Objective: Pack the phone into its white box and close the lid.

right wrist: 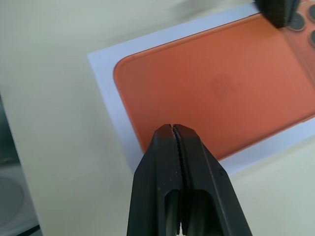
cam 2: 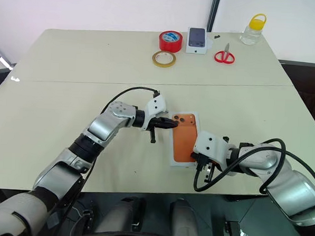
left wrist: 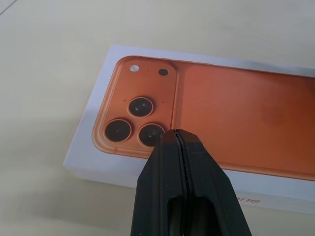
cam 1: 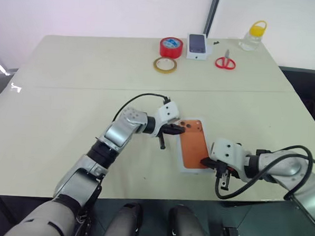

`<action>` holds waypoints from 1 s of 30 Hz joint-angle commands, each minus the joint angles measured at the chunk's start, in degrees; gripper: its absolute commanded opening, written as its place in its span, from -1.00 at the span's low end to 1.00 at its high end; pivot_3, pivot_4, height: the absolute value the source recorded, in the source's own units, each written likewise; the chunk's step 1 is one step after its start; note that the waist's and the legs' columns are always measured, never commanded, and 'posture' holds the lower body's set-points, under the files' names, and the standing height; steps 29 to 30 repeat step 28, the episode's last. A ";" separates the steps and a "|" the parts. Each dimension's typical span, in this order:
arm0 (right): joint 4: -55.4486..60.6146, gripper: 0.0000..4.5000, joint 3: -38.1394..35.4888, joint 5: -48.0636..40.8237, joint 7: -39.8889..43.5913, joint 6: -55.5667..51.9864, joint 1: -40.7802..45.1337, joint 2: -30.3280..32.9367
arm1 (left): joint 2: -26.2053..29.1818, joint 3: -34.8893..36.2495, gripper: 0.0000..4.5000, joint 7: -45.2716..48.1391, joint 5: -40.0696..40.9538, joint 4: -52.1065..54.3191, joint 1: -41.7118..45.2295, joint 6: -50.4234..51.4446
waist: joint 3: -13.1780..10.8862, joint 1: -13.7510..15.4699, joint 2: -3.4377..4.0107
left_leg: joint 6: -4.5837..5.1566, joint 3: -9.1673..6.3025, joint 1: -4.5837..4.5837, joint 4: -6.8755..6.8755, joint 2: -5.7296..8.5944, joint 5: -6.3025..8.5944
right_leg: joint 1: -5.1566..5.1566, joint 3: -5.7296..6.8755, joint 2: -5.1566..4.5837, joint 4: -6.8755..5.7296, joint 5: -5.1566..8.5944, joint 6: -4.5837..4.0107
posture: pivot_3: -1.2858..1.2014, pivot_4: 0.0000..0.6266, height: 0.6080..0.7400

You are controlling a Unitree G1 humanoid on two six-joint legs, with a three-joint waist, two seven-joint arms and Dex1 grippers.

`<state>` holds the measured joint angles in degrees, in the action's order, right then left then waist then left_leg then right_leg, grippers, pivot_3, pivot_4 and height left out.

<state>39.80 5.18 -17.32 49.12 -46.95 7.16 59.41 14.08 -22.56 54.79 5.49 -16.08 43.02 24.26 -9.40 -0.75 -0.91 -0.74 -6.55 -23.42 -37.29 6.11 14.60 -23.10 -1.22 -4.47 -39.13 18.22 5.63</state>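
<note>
Left wrist view – left gripper [left wrist: 179, 136] closed over lid [left wrist: 88, 147]

Bystander items at the table's far edge

A red tape roll [cam 1: 171, 47], tan tape ring [cam 1: 165, 64], small phone-printed box [cam 1: 197, 46], red scissors [cam 1: 225, 62] and yellow-capped jar [cam 1: 253, 36] are seen at twelve to one o'clock.

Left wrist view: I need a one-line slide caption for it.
Shut left claw poised over the camera-lens corner of the orange phone picture on the closed white box resting on the table.
</note>
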 commanded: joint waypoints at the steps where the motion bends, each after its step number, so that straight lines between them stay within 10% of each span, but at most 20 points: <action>1: -2.40 -0.98 -4.67 -0.13 -0.82 3.67 2.46 -1.46 | 4.34 4.17 -1.00 -0.58 0.66 3.77 -2.87 1.70 | 0.00 -0.28 0.00 | 0.00 0.00 0.01 0.01 0.00 0.00 | 0.00 -0.01 0.00 -0.01 0.00 0.00 | 0.03 -0.52 1.00; 10: -17.66 -0.98 -11.99 -1.57 -3.76 8.43 10.21 -8.00 | 17.50 22.39 -1.00 -2.55 9.26 21.25 -19.10 6.17 | -0.01 0.48 -0.01 | -0.04 0.00 0.00 0.03 0.00 -0.02 | -0.03 -0.04 -0.03 0.01 0.00 -0.01 | 0.03 -0.52 1.00; 18: -30.23 -0.98 -15.29 -5.15 -2.75 10.02 15.03 -12.78 | 18.61 34.00 -1.00 -11.74 12.59 25.34 -25.57 8.67 | -0.01 0.22 -0.01 | -0.04 0.01 0.00 0.05 0.02 -0.02 | -0.02 -0.02 -0.05 0.03 0.00 -0.01 | 0.03 -0.52 1.00; 30: -36.75 -0.98 -14.57 -4.74 0.25 14.94 15.81 -13.74 | 19.12 34.91 -1.00 -16.74 12.19 26.95 -30.81 8.51 | 0.00 0.07 0.01 | -0.03 0.03 0.02 0.08 0.00 -0.01 | -0.06 -0.05 -0.03 -0.03 -0.01 -0.01 | 0.03 -0.52 1.00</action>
